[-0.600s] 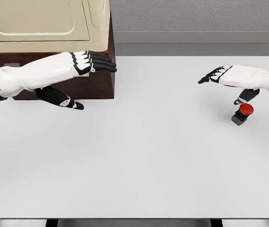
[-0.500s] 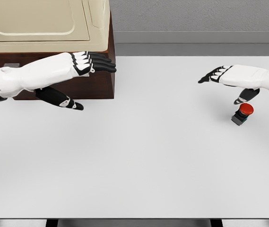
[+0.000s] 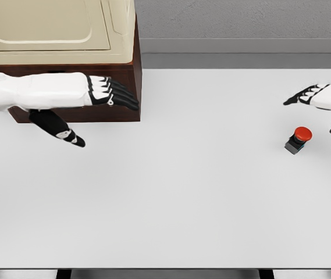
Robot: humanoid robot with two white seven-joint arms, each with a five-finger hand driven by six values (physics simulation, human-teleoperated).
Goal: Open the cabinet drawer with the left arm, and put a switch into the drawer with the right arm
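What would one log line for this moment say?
left hand: open, at cabinet | right hand: open, empty | switch: on table

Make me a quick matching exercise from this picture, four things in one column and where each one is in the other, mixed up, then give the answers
Things:
1. left hand
2. right hand
3. red switch
4. cabinet

Places:
A. far left corner of the table
B. on the table, right side, held by nothing
C. open, in front of the cabinet's dark base
D. open, at the right edge above the switch

Pairs: 1-C, 2-D, 3-B, 4-A
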